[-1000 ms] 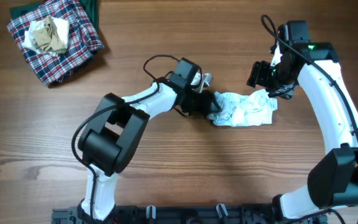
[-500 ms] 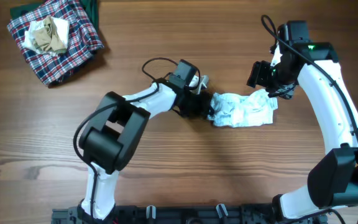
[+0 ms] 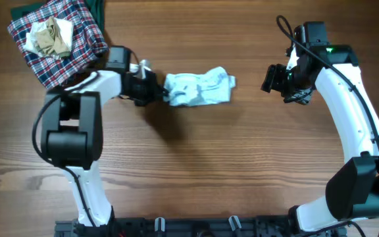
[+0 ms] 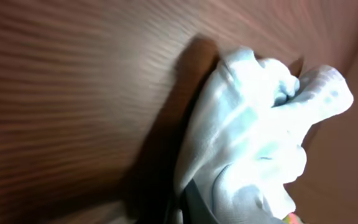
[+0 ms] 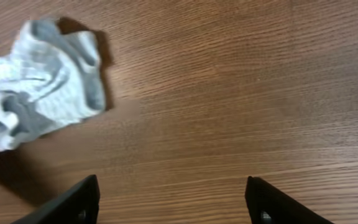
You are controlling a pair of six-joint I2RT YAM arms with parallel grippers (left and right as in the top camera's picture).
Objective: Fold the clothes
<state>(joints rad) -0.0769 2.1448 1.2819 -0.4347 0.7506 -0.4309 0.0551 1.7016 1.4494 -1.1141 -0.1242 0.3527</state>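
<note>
1. Left gripper [image 3: 154,91] clamped on the white garment [image 3: 197,89], just right of the plaid pile [image 3: 58,39].
2. Right gripper [image 3: 269,79] far right of the plaid pile, fingers spread wide, holding nothing.

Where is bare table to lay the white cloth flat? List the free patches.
Largest free patch: the wide stretch of table on the robot's side of the white cloth. A smaller gap lies between the white cloth and the open right gripper. Crowded: the far left corner, where the plaid pile sits close to the left gripper holding the white cloth.
</note>
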